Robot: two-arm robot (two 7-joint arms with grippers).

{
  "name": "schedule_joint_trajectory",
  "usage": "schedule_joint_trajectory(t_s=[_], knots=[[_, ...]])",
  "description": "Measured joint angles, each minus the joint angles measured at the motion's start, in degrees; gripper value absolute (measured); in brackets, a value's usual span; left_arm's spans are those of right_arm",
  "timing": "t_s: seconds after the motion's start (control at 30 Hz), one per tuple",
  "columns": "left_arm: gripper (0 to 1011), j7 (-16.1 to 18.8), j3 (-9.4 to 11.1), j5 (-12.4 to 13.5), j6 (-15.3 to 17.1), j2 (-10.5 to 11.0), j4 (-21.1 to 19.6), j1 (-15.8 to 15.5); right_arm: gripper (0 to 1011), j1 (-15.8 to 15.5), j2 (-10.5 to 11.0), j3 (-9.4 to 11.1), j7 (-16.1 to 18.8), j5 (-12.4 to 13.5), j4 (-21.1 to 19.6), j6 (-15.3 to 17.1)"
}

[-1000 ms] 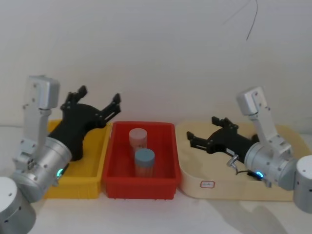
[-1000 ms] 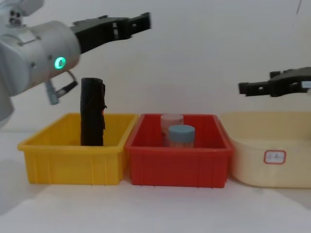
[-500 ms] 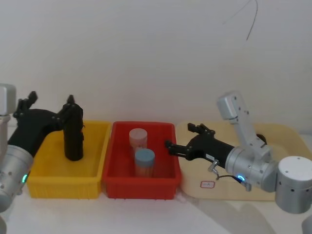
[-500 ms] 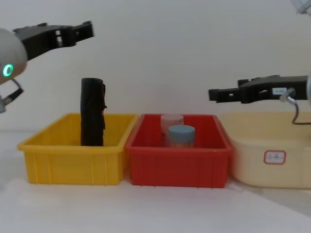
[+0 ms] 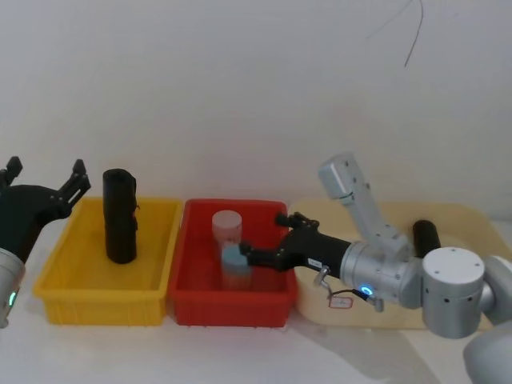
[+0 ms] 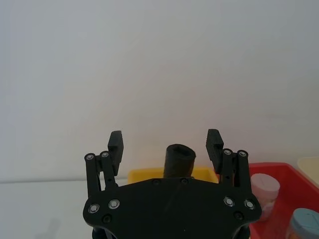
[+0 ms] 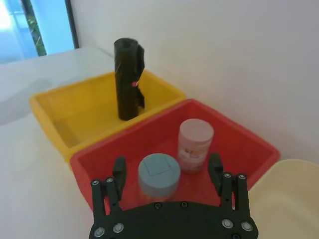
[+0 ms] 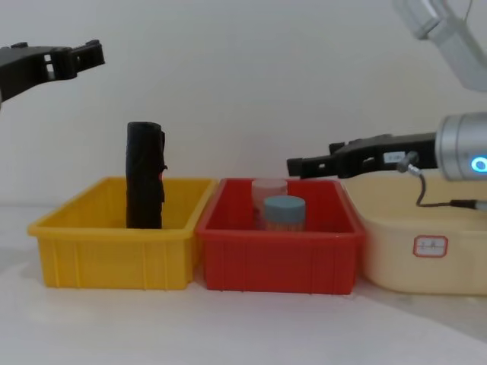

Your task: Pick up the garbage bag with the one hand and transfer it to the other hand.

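A dark object (image 5: 424,238) sits in the beige tray (image 5: 472,220), out at 3 o'clock from the red bin (image 5: 192,272); you get a narrow black roll with a rounded top end, dull and dark against the pale tray; its lower part is hidden behind the right arm, so you cannot tell whether it stands or leans.

Right tool (image 5: 264,240) reaches out toward 9 o'clock from the tray, across the red bin; its fingers are spread wide and grip nothing; from the chest view it hangs above the rim, clear of the two jars below; the blue-lidded jar (image 7: 158,175) and the pink-topped jar (image 7: 196,144) stand close together inside the red bin, the blue one nearer you.

Left tool (image 5: 46,170) is way out at 9 o'clock, beyond the far-left edge of the yellow bin (image 5: 56,288); its fingers are wide apart and empty; it is held high and apart from everything.

In the yellow bin stands the other black roll (image 8: 144,176), upright, crinkled film, with a small orange-red mark on its side; this is your garbage bag; it sits toward 12 o'clock in its bin, touched by neither tool.

All three containers stand side by side on the white tabletop (image 8: 243,327).
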Motion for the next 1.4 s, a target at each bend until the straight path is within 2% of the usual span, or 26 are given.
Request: schedule_joint_trajectory(t_s=[0.3, 0.8, 1.4], knots=[[1001, 0.68, -0.66, 0.22, 0.15, 0.14, -0.3, 0.49, 1000, 2.79, -1.3, -2.34, 1.22, -0.66, 5.45, -0.6], [1001, 1.11, -1.07, 0.36, 0.24, 0.23, -0.47, 0.8, 1000, 6.02, -2.87, -5.33, 2.04, -1.66, 11.38, -1.35], [1001, 1.27, -1.2, 0.41, 0.26, 0.28, -0.56, 0.9, 1000, 8.76, -4.32, -7.06, 1.23, -2.2, 16.06, -2.57]])
